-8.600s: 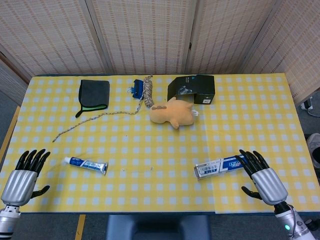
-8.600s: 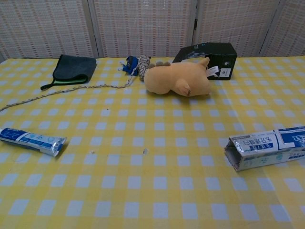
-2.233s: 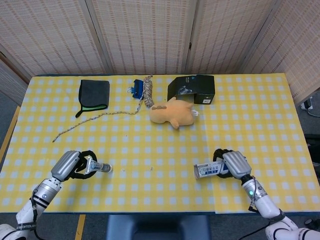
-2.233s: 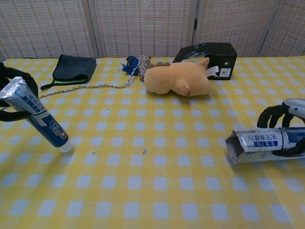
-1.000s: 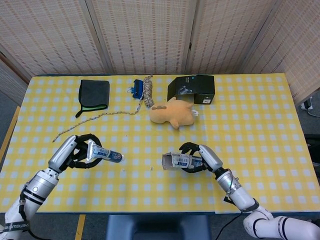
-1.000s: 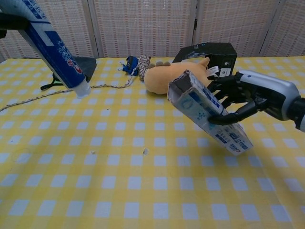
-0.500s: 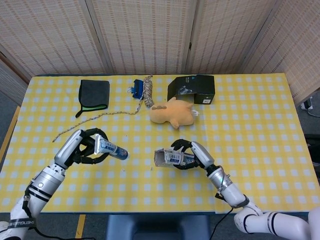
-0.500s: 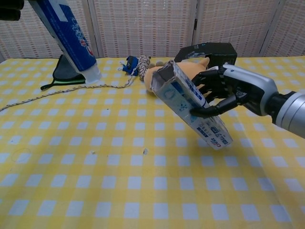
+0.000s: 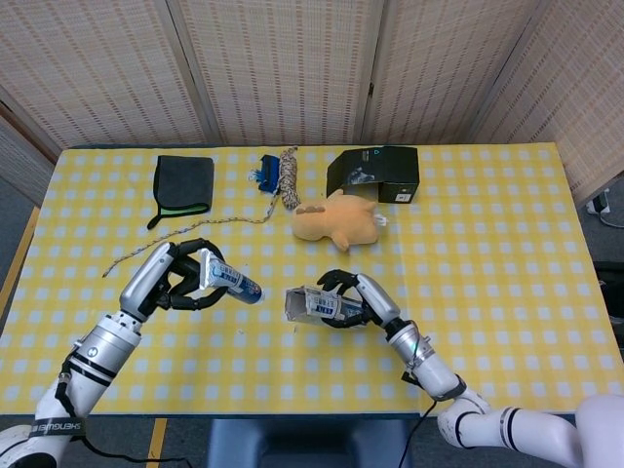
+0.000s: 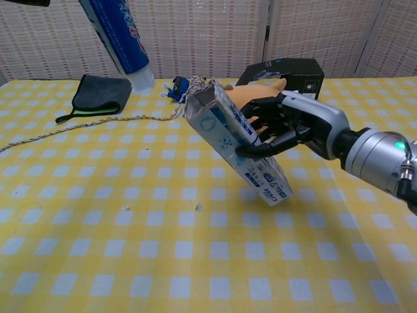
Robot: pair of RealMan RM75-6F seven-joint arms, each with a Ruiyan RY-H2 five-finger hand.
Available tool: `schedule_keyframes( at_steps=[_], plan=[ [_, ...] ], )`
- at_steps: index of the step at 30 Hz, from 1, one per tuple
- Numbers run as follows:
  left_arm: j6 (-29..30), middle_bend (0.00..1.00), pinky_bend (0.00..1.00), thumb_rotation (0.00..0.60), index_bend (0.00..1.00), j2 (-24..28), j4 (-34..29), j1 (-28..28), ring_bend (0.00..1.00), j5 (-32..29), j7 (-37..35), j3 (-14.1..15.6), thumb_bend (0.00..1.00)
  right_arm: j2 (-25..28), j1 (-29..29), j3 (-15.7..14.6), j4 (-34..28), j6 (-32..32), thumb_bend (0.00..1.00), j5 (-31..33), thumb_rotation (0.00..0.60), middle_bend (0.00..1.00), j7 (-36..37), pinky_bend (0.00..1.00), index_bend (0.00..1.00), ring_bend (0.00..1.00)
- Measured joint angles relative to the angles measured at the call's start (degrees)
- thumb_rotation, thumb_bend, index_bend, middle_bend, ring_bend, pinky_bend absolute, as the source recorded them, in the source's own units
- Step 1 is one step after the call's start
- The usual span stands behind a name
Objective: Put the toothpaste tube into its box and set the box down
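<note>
My left hand (image 9: 174, 276) grips the blue and white toothpaste tube (image 9: 230, 280) above the table, cap end pointing right toward the box. In the chest view the tube (image 10: 121, 32) hangs at the top left, cap down. My right hand (image 9: 363, 297) holds the toothpaste box (image 9: 314, 304) lifted off the table, its open end facing left toward the tube. In the chest view the box (image 10: 234, 143) tilts with its open mouth up and left, and the right hand (image 10: 293, 127) wraps its middle. A small gap separates cap and box mouth.
A tan plush toy (image 9: 336, 220) lies behind the box. A black carton (image 9: 375, 174) stands at the back, a dark cloth (image 9: 182, 181) at the back left, and a rope (image 9: 185, 229) with a blue bundle (image 9: 270, 174) runs between them. The yellow checked table (image 9: 487, 253) stretches right.
Both hands have moved toward each other. The tube has shifted right and the box left, so the gap between cap and box mouth has narrowed.
</note>
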Motion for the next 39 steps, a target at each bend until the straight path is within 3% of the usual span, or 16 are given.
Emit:
schedule_keyframes(
  at_steps=[39],
  plan=[
    [5.3,1.00,1.00,0.600,0.80,-7.7,-5.0,-4.3,1.00,-8.2,13.7,-1.8,0.64,-4.1,2.3,1.5,0.0,0.5,0.23,0.4,0.600,0.35,3.7,0.41,0.51,0.35]
  ],
)
